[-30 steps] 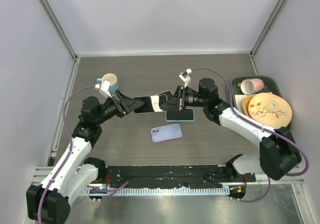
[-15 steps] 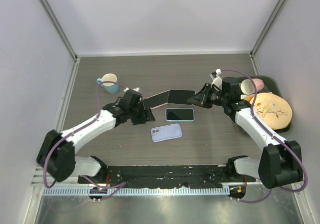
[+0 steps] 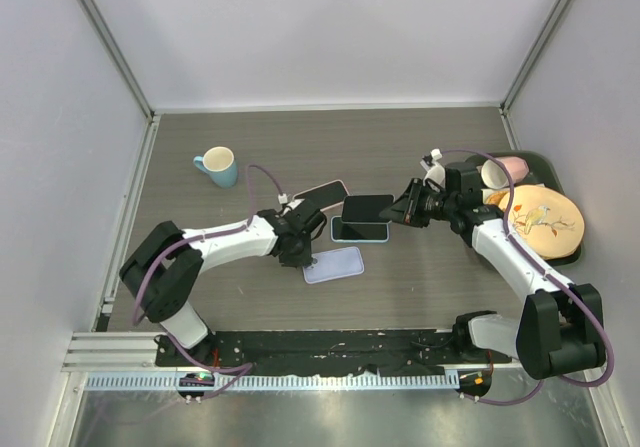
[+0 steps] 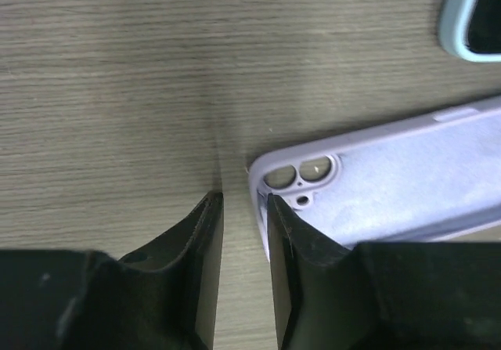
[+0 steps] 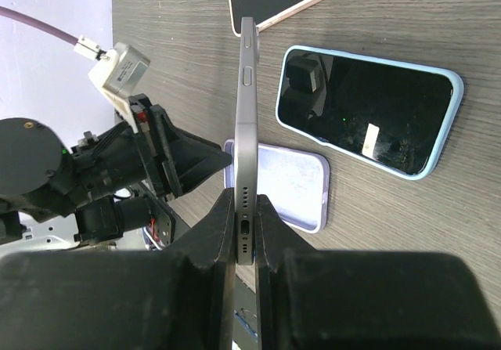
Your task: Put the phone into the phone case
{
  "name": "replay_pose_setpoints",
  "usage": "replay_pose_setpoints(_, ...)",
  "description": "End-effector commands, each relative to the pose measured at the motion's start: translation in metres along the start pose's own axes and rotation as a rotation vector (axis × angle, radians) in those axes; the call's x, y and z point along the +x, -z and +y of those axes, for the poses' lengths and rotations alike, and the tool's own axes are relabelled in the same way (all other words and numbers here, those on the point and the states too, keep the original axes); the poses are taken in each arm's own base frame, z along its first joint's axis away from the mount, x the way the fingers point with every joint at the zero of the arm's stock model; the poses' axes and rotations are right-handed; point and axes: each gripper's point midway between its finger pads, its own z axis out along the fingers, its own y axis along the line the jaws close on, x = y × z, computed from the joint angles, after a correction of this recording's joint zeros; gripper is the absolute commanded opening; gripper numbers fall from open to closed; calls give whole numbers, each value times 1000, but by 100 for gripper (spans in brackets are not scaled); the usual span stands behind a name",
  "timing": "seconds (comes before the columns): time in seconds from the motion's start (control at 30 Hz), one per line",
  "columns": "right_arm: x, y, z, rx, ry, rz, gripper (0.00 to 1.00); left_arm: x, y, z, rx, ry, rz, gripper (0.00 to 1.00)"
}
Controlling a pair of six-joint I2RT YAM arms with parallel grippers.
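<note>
A grey wood-grain table [image 3: 280, 137] sits enclosed by plain white walls [image 3: 320, 27] with metal corner posts [image 3: 108, 42].

Top view: overhead, looking down on the whole surface [image 3: 450, 147]. Wrist views: close — both share the lilac case [image 4: 407, 170].

Left gripper [image 4: 243, 203] at phone case [image 4: 391, 178] corner (camera-hole end); narrow gap
</note>
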Motion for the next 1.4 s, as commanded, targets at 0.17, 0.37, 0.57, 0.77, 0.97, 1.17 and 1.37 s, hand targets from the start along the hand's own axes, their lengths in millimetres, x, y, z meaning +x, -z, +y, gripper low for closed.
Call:
replay_pose_setpoints(0.17,-6,11,22,-86,81,-31,1,-12,-17,6,-97,-19,-33,16)
replay_pose_setpoints(0.37,-2,11,21,-90,78,-12,1,-23,-6,20,-143,16,-96,0)
replay_pose_setpoints(0.57,5,10,20,-104,65,11,1,-29,7,39,-171,75,-132,0)
replay_pose_setpoints(0.77,10,8,22,-134,50,25,1,-26,10,36,-123,72,-120,8)
replay_pose_setpoints(0.97,11,10,25,-143,45,22,1,-29,15,30,-84,70,-125,44)
replay_pose_setpoints(1.17,12,8,28,-148,48,30,1,-44,40,35,-84,82,-208,61)
replay_pose_setpoints(1.37,17,4,31,-163,55,42,1,-60,78,38,3,101,-354,67)
